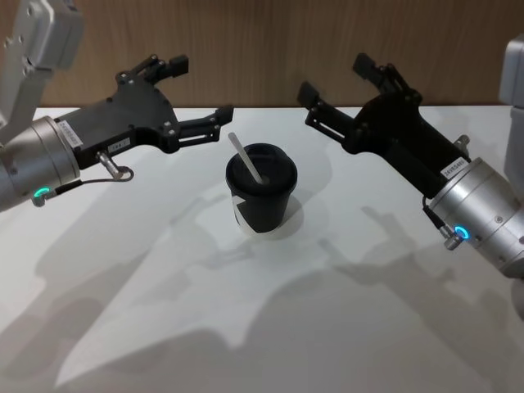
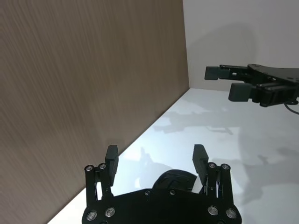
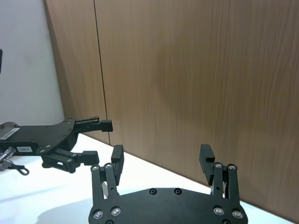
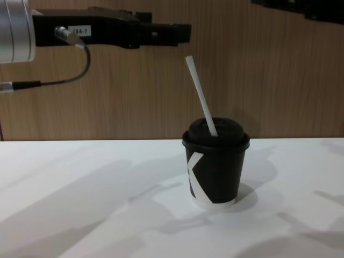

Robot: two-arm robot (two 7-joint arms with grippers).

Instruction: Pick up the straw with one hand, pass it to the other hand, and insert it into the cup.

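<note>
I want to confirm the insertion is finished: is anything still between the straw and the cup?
Nothing visible is. The straw already stands in the lid of the cup, leaning toward the robot's left. The left gripper and right gripper hover open, above and to either side of it, holding nothing.

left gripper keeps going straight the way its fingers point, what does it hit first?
Probably the right gripper, which faces it across the table. The left gripper sits above the straw in the cup, though depth is unclear.
</note>
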